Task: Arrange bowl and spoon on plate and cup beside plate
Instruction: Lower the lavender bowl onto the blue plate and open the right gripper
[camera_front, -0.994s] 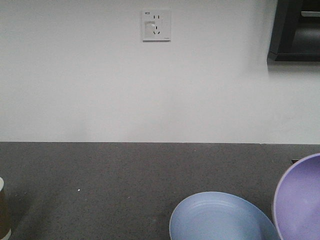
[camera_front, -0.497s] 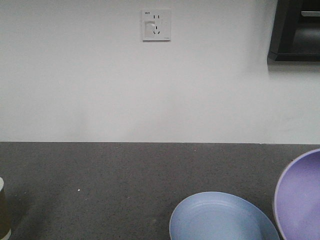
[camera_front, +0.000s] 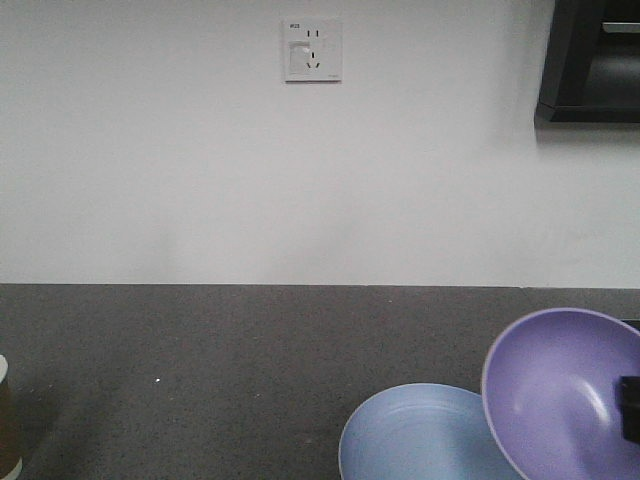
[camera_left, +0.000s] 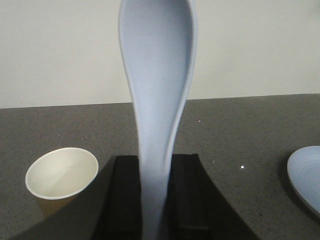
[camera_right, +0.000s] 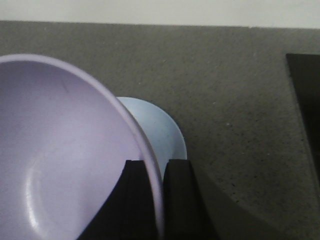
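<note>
The right gripper is clamped on the thin rim of the bowl, which hangs tilted above the plate's right side. A pinch on such smooth plastic could slip, and if the bowl is let go while tilted, it may strike the raised rim and roll off. The left gripper is closed on the spoon's handle, scoop upward, and bringing it in early risks the arms meeting over the plate. Farther left, the cup stands upright on the countertop, well apart from the plate.
</note>
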